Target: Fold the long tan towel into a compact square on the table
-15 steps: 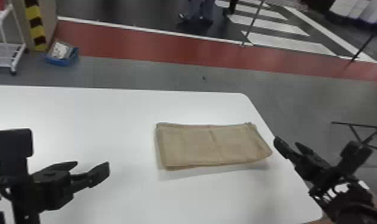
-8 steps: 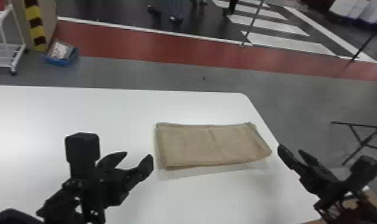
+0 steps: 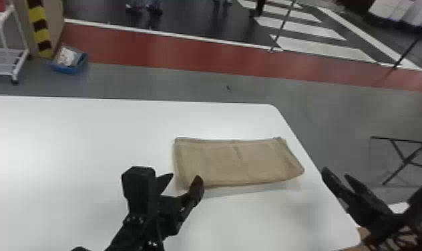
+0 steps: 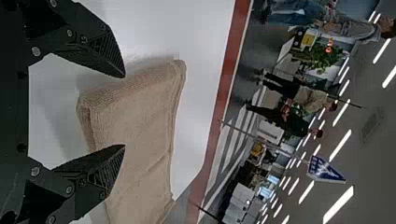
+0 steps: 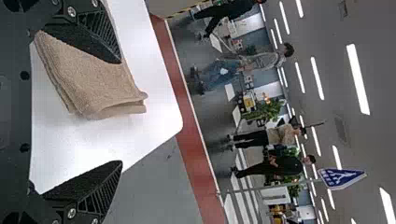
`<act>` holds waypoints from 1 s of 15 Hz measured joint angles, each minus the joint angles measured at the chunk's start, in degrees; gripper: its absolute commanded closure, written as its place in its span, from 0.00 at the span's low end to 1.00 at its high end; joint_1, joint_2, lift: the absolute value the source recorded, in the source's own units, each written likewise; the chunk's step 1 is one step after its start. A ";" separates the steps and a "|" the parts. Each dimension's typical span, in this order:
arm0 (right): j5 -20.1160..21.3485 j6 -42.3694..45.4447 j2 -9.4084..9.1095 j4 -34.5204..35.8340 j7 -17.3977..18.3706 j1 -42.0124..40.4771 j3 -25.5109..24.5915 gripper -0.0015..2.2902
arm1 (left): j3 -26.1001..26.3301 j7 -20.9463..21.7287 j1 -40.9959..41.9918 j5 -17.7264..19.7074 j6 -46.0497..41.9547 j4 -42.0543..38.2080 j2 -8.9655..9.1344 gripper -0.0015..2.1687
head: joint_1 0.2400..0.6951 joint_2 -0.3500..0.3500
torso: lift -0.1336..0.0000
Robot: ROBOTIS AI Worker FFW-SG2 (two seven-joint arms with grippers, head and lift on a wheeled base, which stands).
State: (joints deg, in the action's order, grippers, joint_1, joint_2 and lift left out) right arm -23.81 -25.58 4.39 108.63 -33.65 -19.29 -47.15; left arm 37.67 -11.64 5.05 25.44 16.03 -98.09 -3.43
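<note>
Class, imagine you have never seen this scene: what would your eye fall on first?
Probably the tan towel, folded into a long rectangle near the right edge of the white table. Next might come the two black grippers, both open: the left gripper at the towel's near left corner, the right gripper by the table's right edge. Behind, a red strip runs across the floor.

A hand could pass over the surface [image 3: 70, 140] left of the towel [image 3: 233, 162] or beyond it. At its near left corner, the left pincer [image 3: 184, 177] obstructs.
</note>
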 measured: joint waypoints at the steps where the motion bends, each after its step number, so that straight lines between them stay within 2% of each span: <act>1: -0.01 0.00 -0.07 -0.05 -0.05 -0.09 -0.03 0.06 | 0.68 -0.40 -0.67 -0.04 -1.39 1.82 0.53 0.19 | 1.00 0.00 | 0.07; 4: -0.12 0.09 -0.25 -0.03 -0.45 -0.45 -0.22 0.06 | 2.55 -3.06 -2.99 -1.01 -4.78 6.07 1.41 0.19 | 1.00 0.00 | 0.07; 11: -0.18 0.13 -0.16 -0.05 -0.85 -0.57 -1.14 0.06 | 4.51 -3.10 -4.82 -3.72 -5.05 9.97 2.61 0.20 | 1.00 0.00 | 0.07; 12: -0.18 0.13 -0.16 -0.20 -0.89 -0.54 -1.27 0.06 | 4.53 -3.05 -4.88 -3.76 -4.82 10.06 2.64 0.25 | 1.00 0.00 | 0.07; 15: -0.18 0.13 -0.16 -0.34 -0.99 -0.40 -1.36 0.06 | 4.43 -3.11 -5.03 -3.83 -4.19 10.10 2.64 0.25 | 1.00 0.00 | 0.07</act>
State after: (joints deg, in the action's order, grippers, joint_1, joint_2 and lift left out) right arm -23.99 -25.45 4.23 108.29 -34.64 -19.70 -48.51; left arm 42.10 -14.75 0.02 21.61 11.84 -87.98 -0.79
